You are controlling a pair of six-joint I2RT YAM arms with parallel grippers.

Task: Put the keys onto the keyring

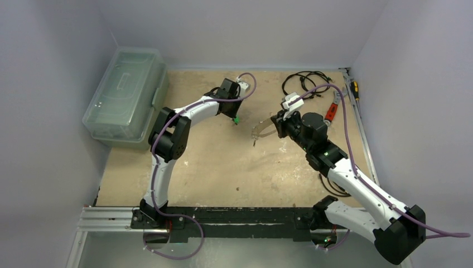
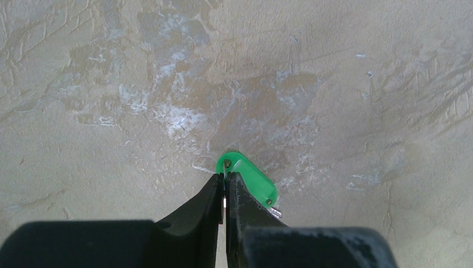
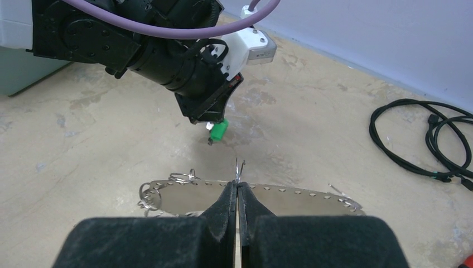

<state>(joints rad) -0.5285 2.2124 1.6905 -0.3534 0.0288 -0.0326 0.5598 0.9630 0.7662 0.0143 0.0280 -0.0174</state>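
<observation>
The large flat silvery oval keyring (image 3: 184, 196), its rim pierced by a row of small holes, is near the middle of the sandy-brown tabletop (image 1: 223, 167). It is held out roughly level by the right jaws, which are pressed together on its near rim with no gap showing. Small wire split rings (image 3: 150, 198) hang at its left end, and another stands up right at the grip. I cannot tell whether the hoop clears the tabletop.

Just beyond the hoop and not touching it is the small key with the green plastic tag (image 2: 248, 180). The left jaws are closed tight on the tag's holed end, and the tag slants down and away, close over the tabletop.

Further right, toward the back wall, lies a coil of black cable (image 1: 304, 84), with a small red object (image 1: 330, 113) near it. A clear plastic lidded box (image 1: 125, 95) stands at the far left corner.
</observation>
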